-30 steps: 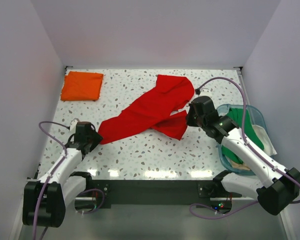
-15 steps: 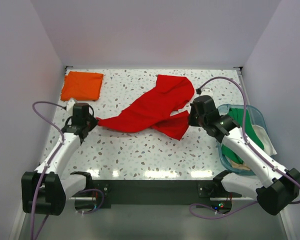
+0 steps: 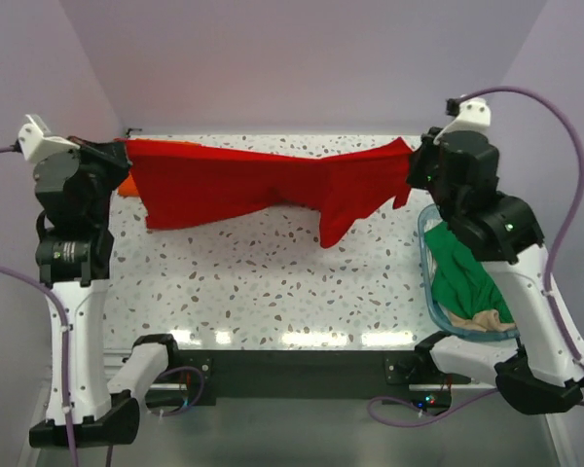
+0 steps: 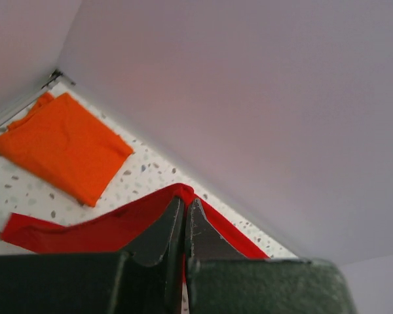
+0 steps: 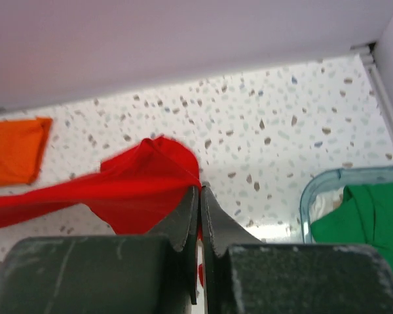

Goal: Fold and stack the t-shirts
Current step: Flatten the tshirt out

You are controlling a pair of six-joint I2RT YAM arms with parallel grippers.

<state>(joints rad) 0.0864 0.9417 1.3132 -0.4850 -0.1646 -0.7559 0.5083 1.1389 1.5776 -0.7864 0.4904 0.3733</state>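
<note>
A bright red t-shirt hangs stretched in the air between both grippers, above the speckled table. My left gripper is shut on its left end, the cloth pinched between the jaws. My right gripper is shut on its right end, and red cloth trails leftward from it. A folded orange t-shirt lies flat at the far left corner, mostly hidden behind the red one in the top view. A green t-shirt sits crumpled in the teal tub.
The translucent teal tub stands at the right edge, with a beige cloth in it beside the green shirt. White walls close the table on the back and sides. The speckled tabletop lies below the hanging shirt.
The left gripper shut on the red shirt's left end. Both arms then rose and spread apart, lifting the shirt off the table and pulling it taut toward the back.
</note>
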